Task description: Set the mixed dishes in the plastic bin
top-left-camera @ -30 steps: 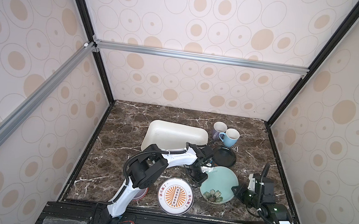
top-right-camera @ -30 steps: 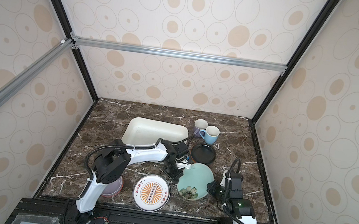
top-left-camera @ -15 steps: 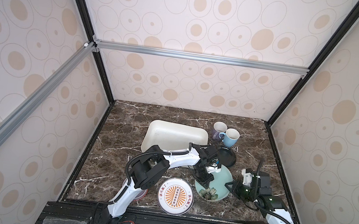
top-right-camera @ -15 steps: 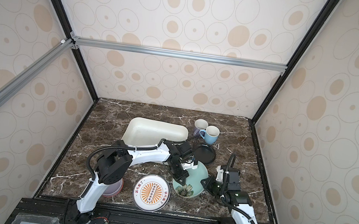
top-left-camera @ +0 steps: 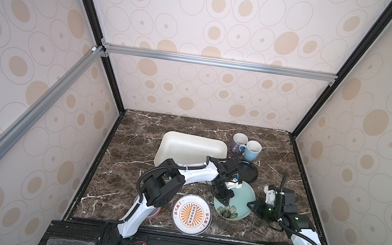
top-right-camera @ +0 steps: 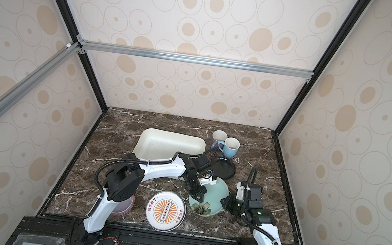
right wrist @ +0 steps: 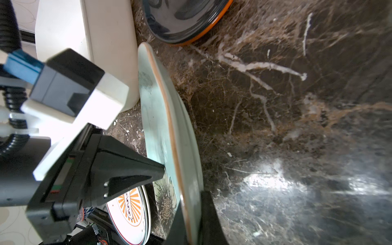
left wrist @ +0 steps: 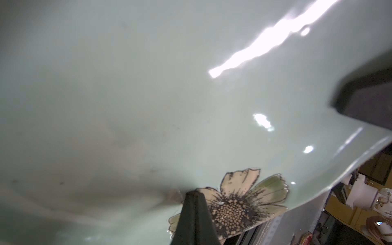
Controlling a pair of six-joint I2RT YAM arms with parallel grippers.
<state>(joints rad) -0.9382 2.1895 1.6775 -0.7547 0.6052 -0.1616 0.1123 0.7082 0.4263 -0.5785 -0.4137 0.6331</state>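
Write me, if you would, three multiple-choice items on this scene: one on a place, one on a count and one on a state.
1. Where does the sunburst plate lie?
A. flat on the marble table, near its front edge
B. inside a cup
C. leaning on the back wall

2. How many mugs stand at the back of the table?
A. one
B. two
C. four

3. What is the right gripper doing?
A. hanging open above the table
B. shut on the rim of the tilted mint-green plate
C. holding a spoon

Key:
1 A: both top views show it flat on the marble at the front.
2 B: a lavender one and a blue one stand side by side.
3 B: the right wrist view shows the rim pinched in it.
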